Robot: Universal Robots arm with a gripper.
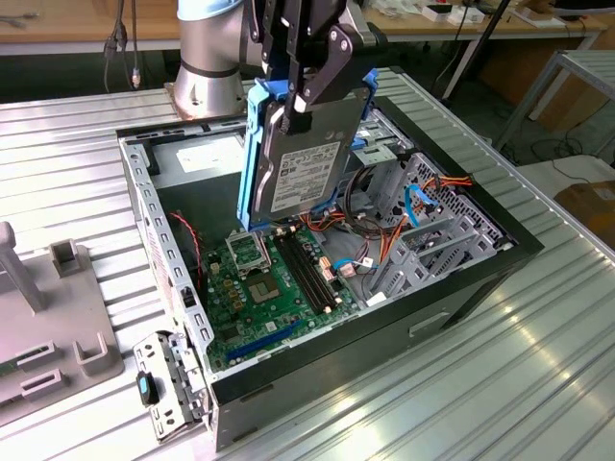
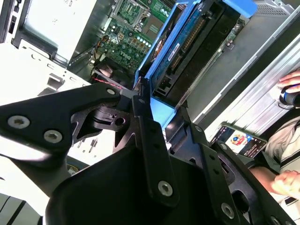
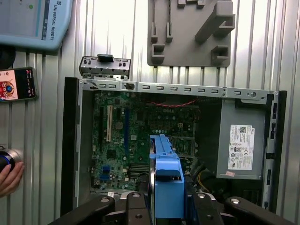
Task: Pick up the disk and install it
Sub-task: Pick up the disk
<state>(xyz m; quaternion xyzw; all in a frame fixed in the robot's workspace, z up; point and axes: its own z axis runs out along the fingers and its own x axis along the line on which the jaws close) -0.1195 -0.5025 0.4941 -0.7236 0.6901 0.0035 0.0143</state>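
Note:
The disk (image 1: 306,168), a grey metal drive with a white label in a bright blue carrier, hangs upright and slightly tilted above the open computer case (image 1: 452,298). My gripper (image 1: 300,108) is shut on its upper end, black fingers clamping the blue rail. It hovers over the green motherboard (image 1: 264,288), beside the metal drive cage (image 1: 428,216). In the second wrist view the disk (image 2: 187,47) extends away from the fingers (image 2: 146,123). In the first wrist view its blue carrier edge (image 3: 166,183) stands over the board (image 3: 136,136).
A grey moulded fixture (image 1: 58,327) lies at the exterior view's left on the ribbed metal table (image 1: 538,384). The power supply (image 3: 241,145) fills one end of the case. A person's hand (image 3: 9,174), a phone (image 3: 16,84) and a pendant (image 3: 33,18) sit beside the case.

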